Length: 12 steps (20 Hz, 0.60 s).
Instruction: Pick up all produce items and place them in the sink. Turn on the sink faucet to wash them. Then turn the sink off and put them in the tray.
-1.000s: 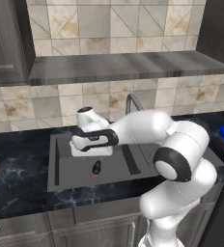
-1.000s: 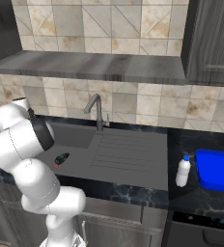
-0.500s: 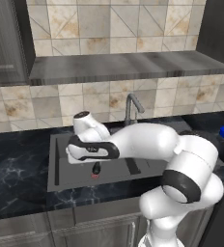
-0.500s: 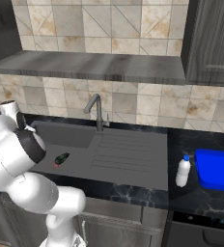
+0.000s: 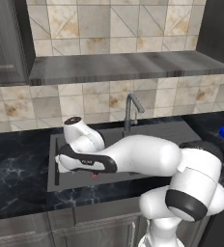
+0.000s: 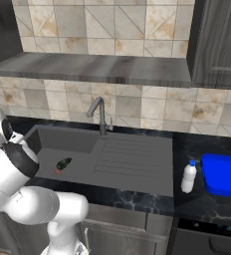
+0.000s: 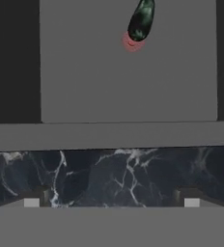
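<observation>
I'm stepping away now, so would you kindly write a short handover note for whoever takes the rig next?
Gripper: open, holding nothing, above the dark marble counter edge in front of the sink.
Dark green produce item: lying in the basin, over the red drain mark.
Faucet: no water visible.
Blue tray: right of the sink, beside a white bottle.
Done: one item in the sink.
Left: find the second item, wash both, shut off the water, move them to the tray.

White arm bent low to the left, gripper (image 7: 111, 202) pointing down — fingertips (image 7: 31, 202) wide apart, empty.
</observation>
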Tool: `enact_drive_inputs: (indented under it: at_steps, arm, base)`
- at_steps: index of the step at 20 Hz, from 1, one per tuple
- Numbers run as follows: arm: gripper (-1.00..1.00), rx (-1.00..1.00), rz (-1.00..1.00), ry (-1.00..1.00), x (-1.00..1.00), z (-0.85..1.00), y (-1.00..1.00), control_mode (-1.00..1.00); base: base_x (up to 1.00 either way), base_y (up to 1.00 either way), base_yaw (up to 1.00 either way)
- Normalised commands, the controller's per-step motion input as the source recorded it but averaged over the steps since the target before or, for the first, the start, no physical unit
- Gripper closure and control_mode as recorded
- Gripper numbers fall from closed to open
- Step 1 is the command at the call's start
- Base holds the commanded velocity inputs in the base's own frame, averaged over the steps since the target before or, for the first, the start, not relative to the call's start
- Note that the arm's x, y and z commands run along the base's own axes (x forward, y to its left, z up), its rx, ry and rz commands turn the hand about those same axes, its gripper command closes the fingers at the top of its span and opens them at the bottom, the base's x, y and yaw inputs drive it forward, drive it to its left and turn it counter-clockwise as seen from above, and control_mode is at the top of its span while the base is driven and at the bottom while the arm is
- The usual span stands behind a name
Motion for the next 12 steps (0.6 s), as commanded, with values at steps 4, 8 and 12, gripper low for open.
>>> enact_drive_inputs:
  at_steps: [4, 8, 12]
  arm:
    - [-1.0, 0.0, 0.21, 0.0, -0.2, 0.0, 0.46, -1.0]
    - [-1.0, 0.0, 0.2, 0.0, -0.27, 0.0, 0.37, -1.0]
    - [-1.0, 0.0, 0.19, 0.0, -0.26, 0.0, 0.52, -1.0]
  base:
    - [0.0, 0.0, 0.0]
    - [0.0, 0.0, 0.0]
    - [0.0, 0.0, 0.0]
